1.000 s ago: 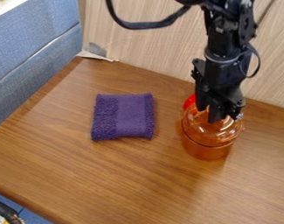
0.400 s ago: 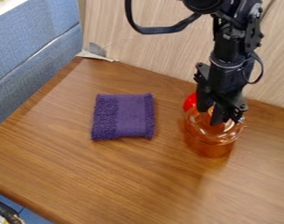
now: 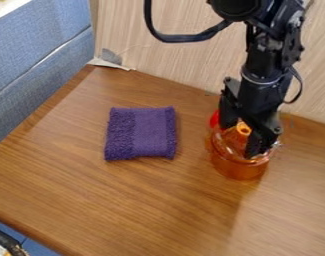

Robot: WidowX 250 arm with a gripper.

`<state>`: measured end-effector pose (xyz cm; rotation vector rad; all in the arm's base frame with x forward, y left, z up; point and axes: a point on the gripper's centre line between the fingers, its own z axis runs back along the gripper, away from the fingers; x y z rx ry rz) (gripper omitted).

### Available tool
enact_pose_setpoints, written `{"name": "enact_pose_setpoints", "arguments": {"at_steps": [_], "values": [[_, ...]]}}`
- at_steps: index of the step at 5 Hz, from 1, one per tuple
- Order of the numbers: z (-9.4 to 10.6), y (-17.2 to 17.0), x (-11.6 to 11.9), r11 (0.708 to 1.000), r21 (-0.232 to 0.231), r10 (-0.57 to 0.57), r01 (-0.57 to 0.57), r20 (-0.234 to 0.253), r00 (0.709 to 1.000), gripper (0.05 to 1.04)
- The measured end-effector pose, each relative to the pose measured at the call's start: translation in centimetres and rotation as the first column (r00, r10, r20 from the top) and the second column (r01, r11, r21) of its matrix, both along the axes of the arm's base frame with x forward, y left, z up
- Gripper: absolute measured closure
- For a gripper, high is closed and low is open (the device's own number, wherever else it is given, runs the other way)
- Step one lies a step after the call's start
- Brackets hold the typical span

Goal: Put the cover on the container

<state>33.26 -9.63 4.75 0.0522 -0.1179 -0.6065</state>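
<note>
One translucent orange cover [image 3: 233,142] lies at the mouth of the orange container [image 3: 239,169], at 3 o'clock in the camera view, and it appears to be resting there, though whether its rim is fully seated I cannot tell. It looks rigid, probably light if it is plastic; should it be glass, it would be heavier and liable to chip. Its smooth, glossy surface is likely to slip under a sideways pinch. The small knob [image 3: 243,129] on top is the best hold, taken low and squarely from both sides; the sloping shoulder would give poor purchase. The black gripper [image 3: 239,142] is open around that knob, its fingers apart, one toward 10 o'clock and the other toward 5. The next move probably calls for a straight lift toward 12 o'clock, since a finger catching the knob or rim could tip the cover. A red object [image 3: 214,119] sits just beside the container, toward 11 o'clock. Well apart, toward 10 o'clock from the container, a folded purple cloth [image 3: 142,133] lies flat on the wooden table [image 3: 124,205], and blue upholstery [image 3: 34,62] stands beyond the table's edge, farther toward 10 o'clock.
</note>
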Motion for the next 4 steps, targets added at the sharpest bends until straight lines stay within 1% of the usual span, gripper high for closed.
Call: {"name": "enact_pose_setpoints", "arguments": {"at_steps": [1, 2, 3, 4], "values": [[2.9, -0.2, -0.3, 0.998, -0.062, 0.032, -0.029, 0.062, 0.998, 0.083], [6.2, 0.8, -1.3, 0.994, -0.092, 0.070, -0.059, 0.129, 0.989, 0.083], [8.1, 2.2, -3.1, 0.991, -0.116, 0.085, -0.065, 0.178, 0.980, 0.083], [8.3, 2.4, -3.1, 0.990, -0.123, 0.093, -0.071, 0.182, 0.979, 0.083]]}}
